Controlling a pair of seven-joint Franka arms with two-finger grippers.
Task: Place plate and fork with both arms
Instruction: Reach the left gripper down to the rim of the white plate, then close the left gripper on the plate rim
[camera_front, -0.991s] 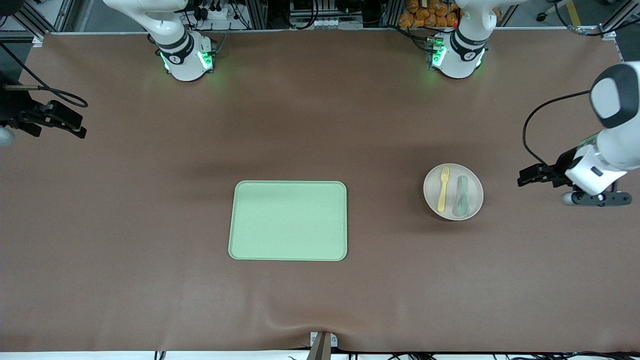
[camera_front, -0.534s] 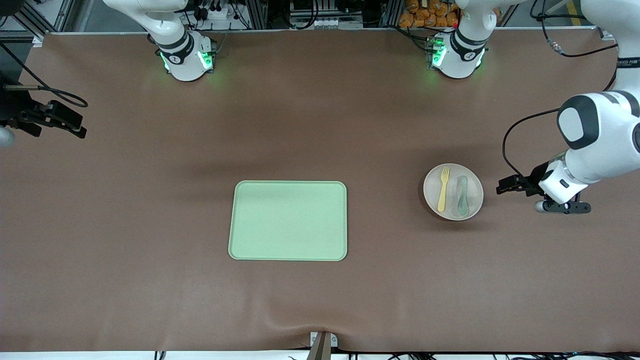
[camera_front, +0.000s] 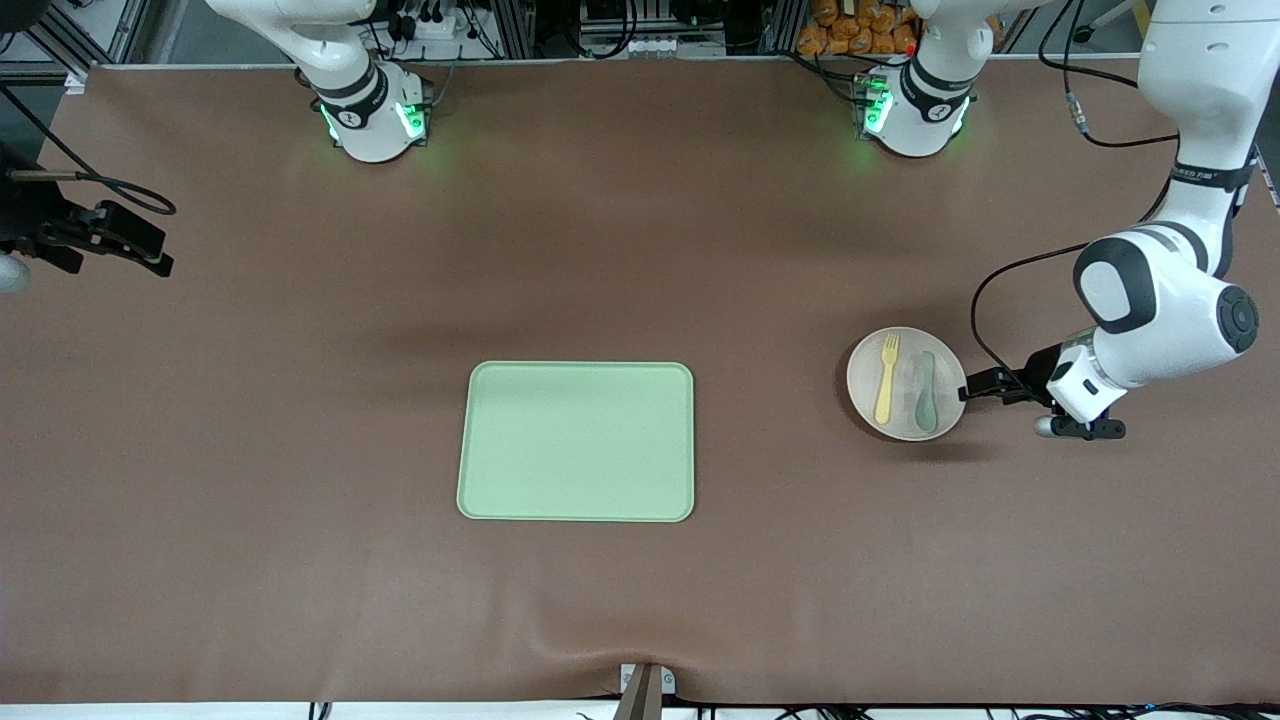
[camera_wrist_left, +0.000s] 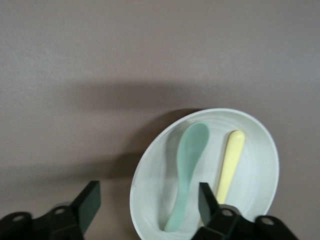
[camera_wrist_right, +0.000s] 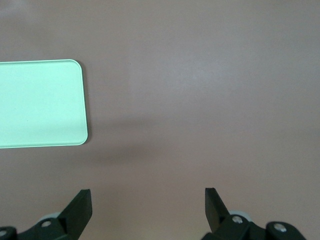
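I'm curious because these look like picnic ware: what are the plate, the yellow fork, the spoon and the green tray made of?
The plate looks like matte plastic or melamine: pale, faintly ringed, no glaze shine. The fork and the spoon look like soft-coloured moulded plastic, thick and rounded, not metallic. The tray seems the same dull plastic, slightly speckled. I can't be certain from looks.

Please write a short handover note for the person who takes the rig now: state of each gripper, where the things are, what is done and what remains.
Left gripper: open, at the plate's rim on the left arm's side, one finger over the plate, one outside; nothing gripped yet.
Right gripper: open, empty, waiting over bare table at the right arm's end.
Fork and spoon lie side by side in the plate.
Tray sits mid-table with nothing on it.
Done: approach to the plate only.
Left: grip the plate, place plate and fork.
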